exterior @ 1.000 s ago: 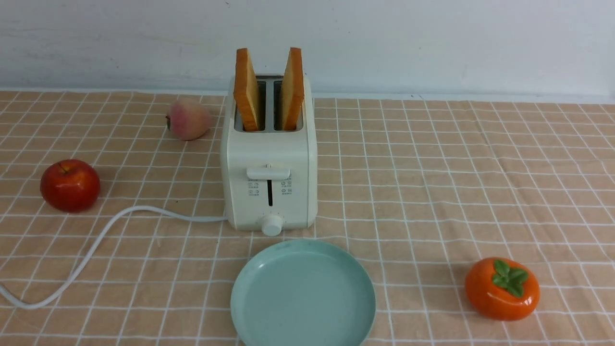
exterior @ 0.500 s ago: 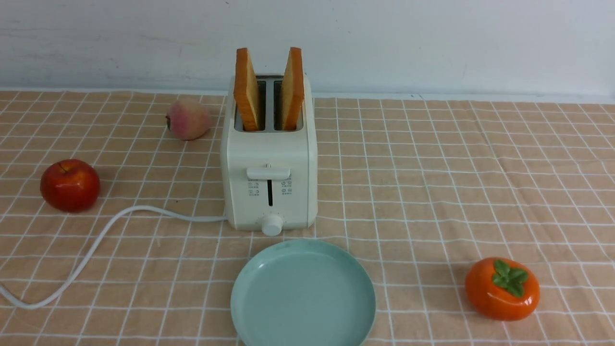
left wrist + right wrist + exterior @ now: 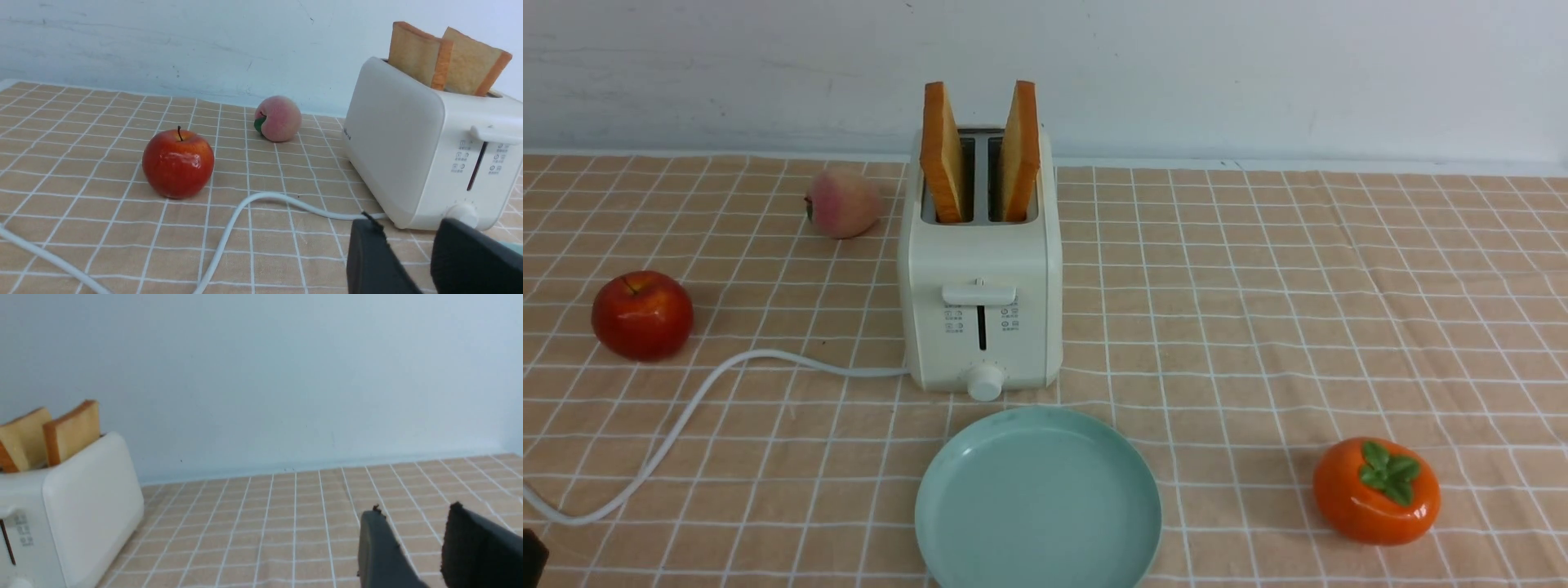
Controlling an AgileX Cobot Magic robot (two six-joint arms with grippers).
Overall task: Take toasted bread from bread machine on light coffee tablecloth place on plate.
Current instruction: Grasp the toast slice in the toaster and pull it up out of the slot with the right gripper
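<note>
Two slices of toasted bread, the left slice (image 3: 943,152) and the right slice (image 3: 1019,150), stand upright in the slots of the cream-white bread machine (image 3: 980,269) on the light coffee tablecloth (image 3: 1258,310). The pale teal plate (image 3: 1037,500) lies just in front of it and holds nothing. My left gripper (image 3: 408,226) is open and holds nothing, raised over the front left of the table, well away from the toaster; a dark bit of it shows at the front view's lower left corner (image 3: 533,557). My right gripper (image 3: 412,512) is open and holds nothing, well right of the toaster (image 3: 69,514).
A red apple (image 3: 642,314) and a peach (image 3: 843,202) lie left of the toaster. The white cord (image 3: 686,416) curves across the cloth at front left. An orange persimmon (image 3: 1376,490) sits at front right. A pale wall (image 3: 1258,73) closes the back.
A dark bit of my left gripper has come into the front view's lower left corner. Toaster, bread and plate have not moved.
</note>
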